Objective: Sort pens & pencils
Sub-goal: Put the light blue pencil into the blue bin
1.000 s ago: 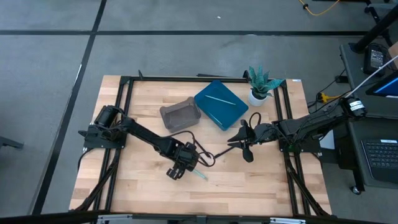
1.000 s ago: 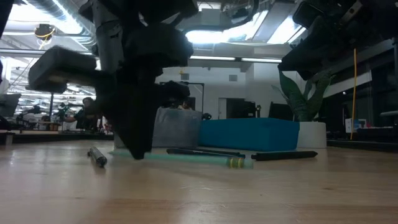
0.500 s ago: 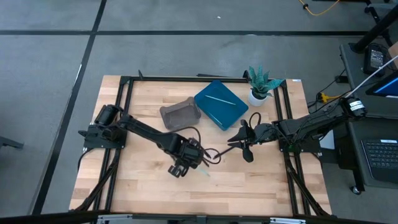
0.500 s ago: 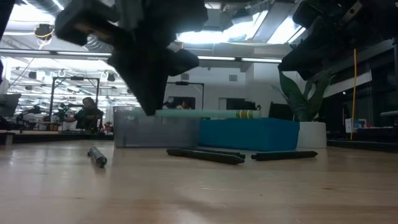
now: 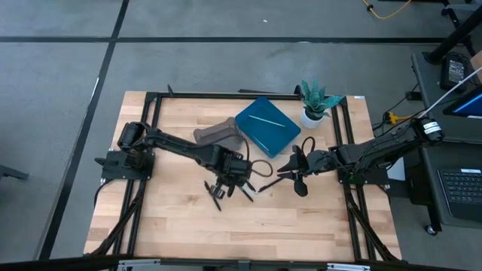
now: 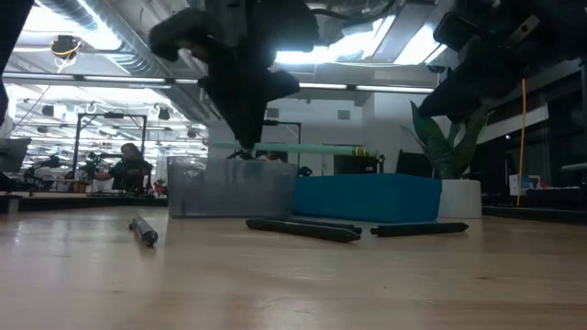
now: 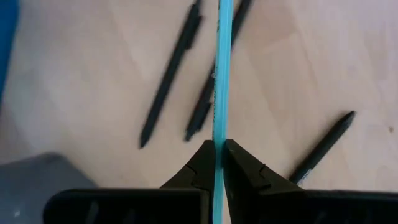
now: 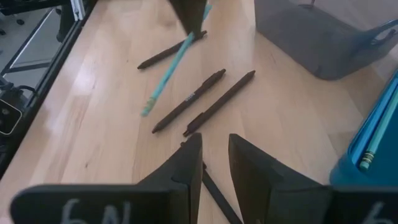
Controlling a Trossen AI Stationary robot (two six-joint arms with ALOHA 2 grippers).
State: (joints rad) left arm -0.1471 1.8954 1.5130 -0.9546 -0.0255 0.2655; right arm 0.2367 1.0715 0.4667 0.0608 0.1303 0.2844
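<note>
Sticks mid-tabletop, containers behind

Left hand (image 5: 235,175) holds one stick (image 7: 221,74) above four loose sticks (image 5: 215,193); bin (image 5: 218,135), tray (image 5: 265,126), plant (image 5: 315,102) behind.

**Surfaces and finishes**

The pale wooden bench (image 8: 93,124) shows smooth grain with a soft sheen. The slim black sticks (image 8: 189,100) look like matt plastic; the light blue stick (image 7: 221,74) is smooth. The grey bin (image 8: 317,43) looks like translucent plastic.

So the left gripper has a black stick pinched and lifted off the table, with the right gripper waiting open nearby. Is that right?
Not quite: the color is wrong. The left gripper is shut on a light blue stick, as the left wrist view shows, and the low view shows it lifted off the table. The black sticks lie on the wood. The right gripper does wait open nearby.
</note>
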